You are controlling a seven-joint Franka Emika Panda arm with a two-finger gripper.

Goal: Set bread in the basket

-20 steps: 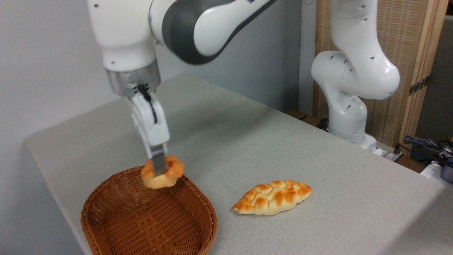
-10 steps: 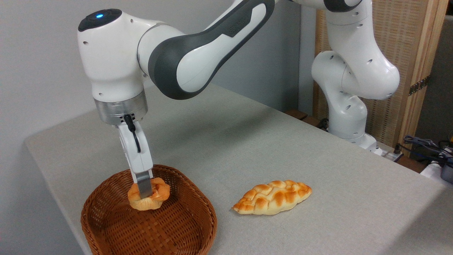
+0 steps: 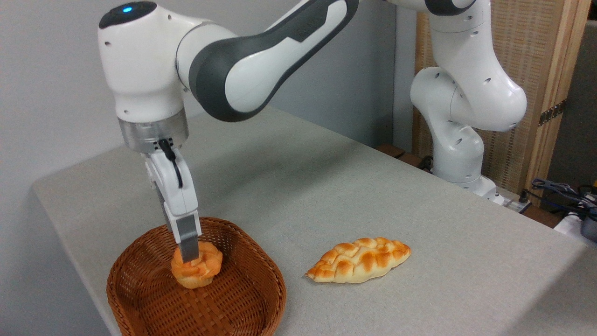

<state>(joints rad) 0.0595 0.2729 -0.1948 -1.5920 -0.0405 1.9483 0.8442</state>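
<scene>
The end effector point(image 3: 189, 255) had let go of the knotted bun point(image 3: 196, 269), which sat inside the wicker basket point(image 3: 252, 298). It looked light, soft and squashable, best pinched gently across its folded top.

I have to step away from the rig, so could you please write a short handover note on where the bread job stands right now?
Gripper: finger at the top of the bread; it has let go.
Bread: inside the basket, apparently resting on its woven floor.
Braided loaf: on the table, right of the basket, untouched.
Done: bread is in the basket.
Left: lift the arm clear.
</scene>
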